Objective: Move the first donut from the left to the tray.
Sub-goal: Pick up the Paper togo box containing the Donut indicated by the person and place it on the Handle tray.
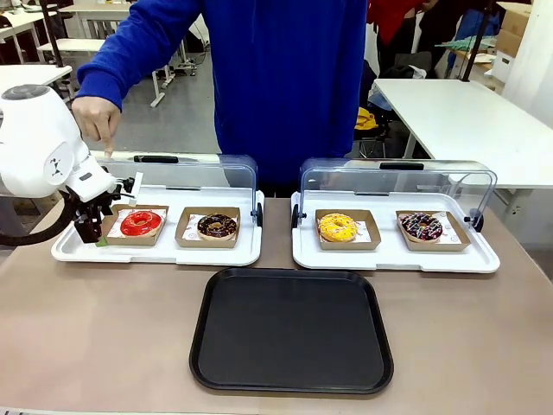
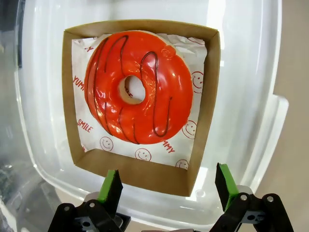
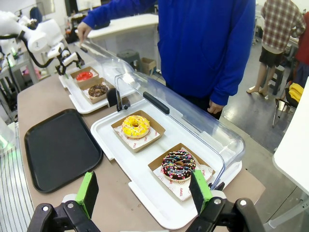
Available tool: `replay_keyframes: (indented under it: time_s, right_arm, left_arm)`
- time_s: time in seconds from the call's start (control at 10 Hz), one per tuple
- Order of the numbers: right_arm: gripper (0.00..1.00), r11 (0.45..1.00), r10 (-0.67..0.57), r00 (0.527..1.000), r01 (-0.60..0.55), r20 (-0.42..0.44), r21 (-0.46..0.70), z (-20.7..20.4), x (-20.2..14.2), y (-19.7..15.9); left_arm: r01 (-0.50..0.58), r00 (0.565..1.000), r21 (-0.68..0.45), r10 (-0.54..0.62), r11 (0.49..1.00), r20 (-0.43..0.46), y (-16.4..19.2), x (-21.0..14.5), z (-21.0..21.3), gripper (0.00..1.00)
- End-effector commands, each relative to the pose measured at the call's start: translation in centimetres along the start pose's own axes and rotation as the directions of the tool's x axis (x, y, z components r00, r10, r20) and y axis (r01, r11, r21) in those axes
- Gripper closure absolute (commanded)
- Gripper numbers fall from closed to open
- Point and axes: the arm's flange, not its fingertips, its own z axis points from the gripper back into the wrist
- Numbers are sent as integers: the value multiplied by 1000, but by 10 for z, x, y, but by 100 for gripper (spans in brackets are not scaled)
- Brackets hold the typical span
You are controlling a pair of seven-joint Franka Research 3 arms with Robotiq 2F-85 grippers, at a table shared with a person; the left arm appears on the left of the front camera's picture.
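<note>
Currently in the approach step, the left gripper [image 2: 167, 172] hangs wide open at the red-glazed donut's [image 2: 166, 92] cardboard box [image 2: 211, 96], whose right-frame wall it should pinch next.

The glossy red donut [image 1: 141, 223], striped with thin dark lines, lies flat in its brown box [image 2: 145, 173]. The black tray [image 1: 291, 330] lies flat at its four o'clock.

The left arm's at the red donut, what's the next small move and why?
Probably ease the left pincer forward and down toward the cardboard box under the red donut, to get a hold on it. Its pads stand open just short of the box's near wall, holding nothing.
</note>
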Motion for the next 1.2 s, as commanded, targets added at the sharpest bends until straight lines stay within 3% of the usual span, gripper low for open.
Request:
replay_keyframes:
  time_s: [0.0, 1.0, 1.1]
  right_arm:
    - [0, 1000, 26, 999, -26, 30, -1, -2, 1, -2]
    - [0, 1000, 26, 999, -26, 30, -1, -2, 1, -2]
    - [0, 1000, 26, 999, -26, 30, -1, -2, 1, -2]
  left_arm:
    - [25, 999, 28, -24, 999, -23, 1, -4, -7, 0]
    - [74, 997, 3, -74, 997, -10, 5, -6, -22, 0]
    - [75, 997, -6, -75, 997, 0, 4, -6, -21, 54]
